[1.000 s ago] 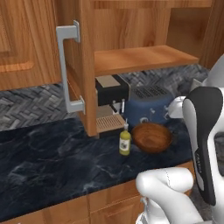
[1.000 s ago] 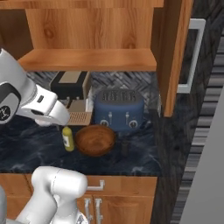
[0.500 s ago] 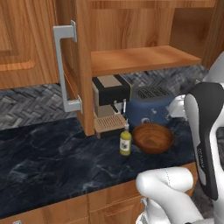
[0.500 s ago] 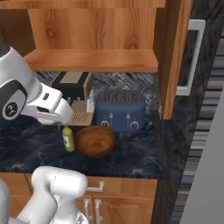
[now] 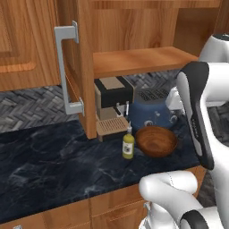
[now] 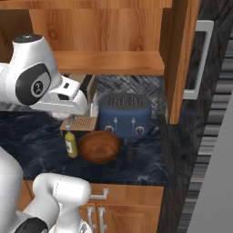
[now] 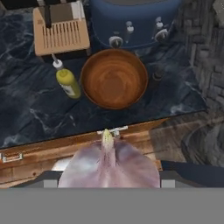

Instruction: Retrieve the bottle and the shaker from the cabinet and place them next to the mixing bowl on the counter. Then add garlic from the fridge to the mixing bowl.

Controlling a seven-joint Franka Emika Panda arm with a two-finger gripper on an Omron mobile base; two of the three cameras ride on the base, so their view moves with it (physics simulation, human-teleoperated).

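The fingers grasp a garlic bulb (image 7: 108, 164), its pointed tip aimed toward the mixing bowl (image 7: 114, 78); the bowl lies ahead of and below the bulb, on the tabletop (image 7: 30, 109) past its near edge; the bottle (image 7: 67, 82) stands just left of the bowl, the shaker (image 7: 156, 76) just right.

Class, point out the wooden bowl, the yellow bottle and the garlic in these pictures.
bowl (image 7: 113, 78), hand view, inside bottom.
bottle (image 7: 68, 83), hand view, yellow body.
garlic (image 7: 109, 166), hand view, middle of the bulb.
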